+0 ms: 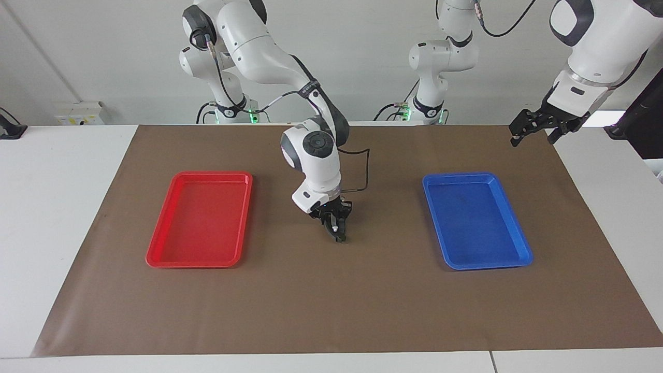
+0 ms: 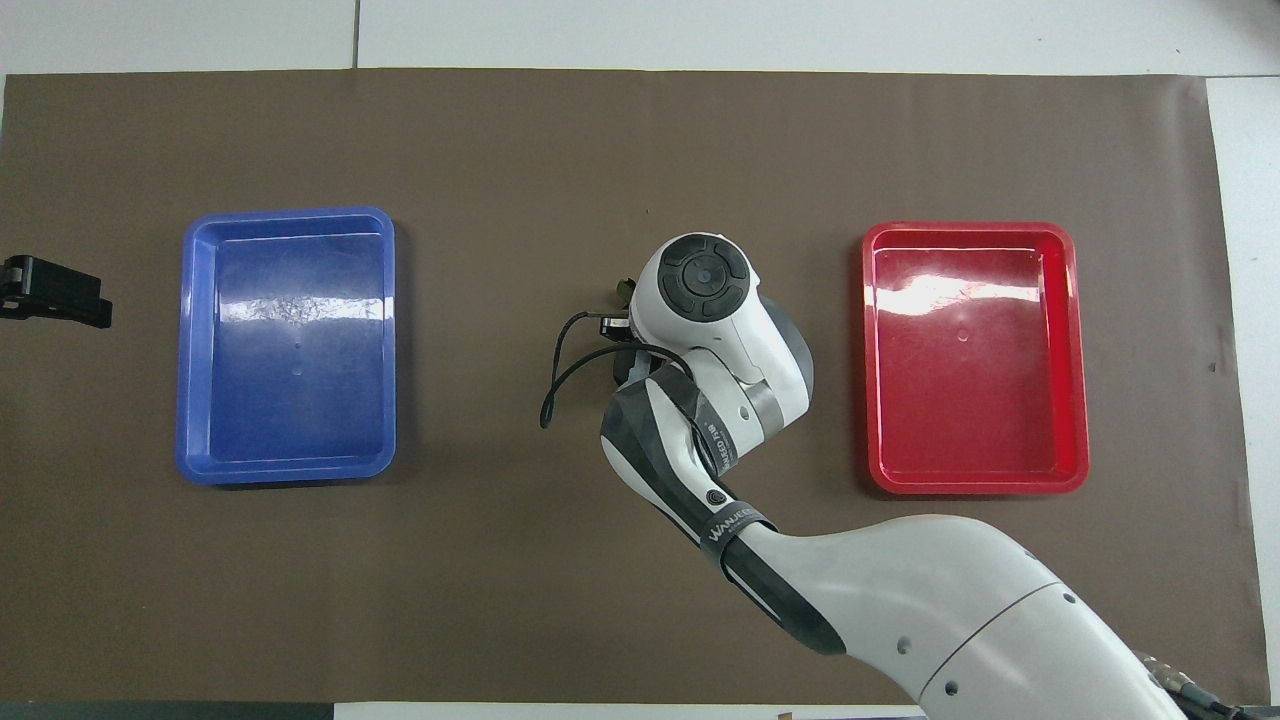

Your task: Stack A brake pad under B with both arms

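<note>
Neither A brake pad nor B can be made out lying on its own on the table; the only candidate is a small dark piece (image 1: 340,239) at the tips of the right claw (image 1: 337,233), with a tiny bright spot just above it, and which of the two pieces it is cannot be told. The right claw points straight down, low over the middle of the brown mat (image 1: 331,305), and whether it is clamped on that dark piece or merely set over it cannot be told; in the overhead view the arm's white wrist (image 2: 705,300) covers it. Taking that wrist as the dial's centre in the overhead view, the blue tray (image 2: 200,340) lies at nine o'clock and the red tray (image 2: 1075,350) at three o'clock, both well apart from it. The left claw (image 1: 533,135) waits raised over the mat's edge at the left arm's end of the table, out past the blue tray at nine o'clock, its jaws apart and holding nothing.
</note>
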Robot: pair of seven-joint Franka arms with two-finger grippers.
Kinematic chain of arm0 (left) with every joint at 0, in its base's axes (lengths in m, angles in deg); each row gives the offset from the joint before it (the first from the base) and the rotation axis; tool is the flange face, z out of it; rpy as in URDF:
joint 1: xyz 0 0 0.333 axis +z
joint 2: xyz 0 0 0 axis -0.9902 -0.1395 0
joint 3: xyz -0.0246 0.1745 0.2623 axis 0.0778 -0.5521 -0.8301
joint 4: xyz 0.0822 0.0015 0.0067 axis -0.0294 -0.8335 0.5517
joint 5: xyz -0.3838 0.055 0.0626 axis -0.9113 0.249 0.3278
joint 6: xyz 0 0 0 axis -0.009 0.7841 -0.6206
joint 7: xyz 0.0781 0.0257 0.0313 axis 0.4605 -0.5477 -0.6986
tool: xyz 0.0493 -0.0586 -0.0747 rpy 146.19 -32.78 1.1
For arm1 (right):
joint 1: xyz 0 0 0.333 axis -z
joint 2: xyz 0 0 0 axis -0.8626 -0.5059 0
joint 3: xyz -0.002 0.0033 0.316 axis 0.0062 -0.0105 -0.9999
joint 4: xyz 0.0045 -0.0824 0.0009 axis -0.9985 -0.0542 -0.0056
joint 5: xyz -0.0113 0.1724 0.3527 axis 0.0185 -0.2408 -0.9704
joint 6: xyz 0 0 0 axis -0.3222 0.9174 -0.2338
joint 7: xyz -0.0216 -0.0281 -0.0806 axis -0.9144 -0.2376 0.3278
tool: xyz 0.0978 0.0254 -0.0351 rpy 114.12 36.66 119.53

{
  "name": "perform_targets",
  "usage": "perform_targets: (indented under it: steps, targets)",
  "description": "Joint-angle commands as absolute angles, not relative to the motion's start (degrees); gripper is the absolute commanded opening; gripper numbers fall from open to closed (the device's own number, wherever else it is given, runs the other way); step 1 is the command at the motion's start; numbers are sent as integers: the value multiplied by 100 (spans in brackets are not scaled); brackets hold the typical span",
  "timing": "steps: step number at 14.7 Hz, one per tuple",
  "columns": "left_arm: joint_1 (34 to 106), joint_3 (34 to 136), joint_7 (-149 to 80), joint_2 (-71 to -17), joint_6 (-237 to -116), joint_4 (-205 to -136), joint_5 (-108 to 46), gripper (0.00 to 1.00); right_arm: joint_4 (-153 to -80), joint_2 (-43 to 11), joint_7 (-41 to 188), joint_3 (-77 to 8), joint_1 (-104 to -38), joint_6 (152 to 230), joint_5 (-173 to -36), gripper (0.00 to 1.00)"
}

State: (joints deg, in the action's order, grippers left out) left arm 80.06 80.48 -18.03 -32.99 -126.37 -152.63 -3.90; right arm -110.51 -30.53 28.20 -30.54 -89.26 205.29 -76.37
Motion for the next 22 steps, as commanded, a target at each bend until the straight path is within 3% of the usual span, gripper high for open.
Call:
perform_targets:
  steps: [1, 9, 11, 12, 13, 20, 22]
  targets:
    - [8031, 8059, -1748, -3301, -12537, -15207, -420, 99, -11170, -2944, 2717, -3071, -8984, 20737, -7537, 0]
    - [8040, 8050, -1748, -3301, -12537, -15207, -420, 99, -11302, -2909, 2717, -3071, -8985, 20817, -7537, 0]
    - [8040, 8050, -1748, -3301, -12537, -15207, -420, 99, -11311, -2909, 2717, -3071, -8985, 20834, -7537, 5]
    - [8040, 8050, -1748, -3301, -12537, -15207, -420, 99, -11311, -2909, 2717, -3071, -8976, 20843, -7546, 35]
    - [8040, 8050, -1748, -3301, -12537, -15207, -420, 99, -11345, -2900, 2708, -3071, -8984, 20843, -7546, 99]
    - [8040, 8059, -1748, -3301, -12546, -15207, -420, 99, -11091, -2874, 2594, -3019, -8994, 20518, -7467, 99]
    - [8040, 8050, -1748, -3301, -12538, -15207, -420, 99, -11135, -2585, 2594, -2992, -8862, 20465, -7239, 99]
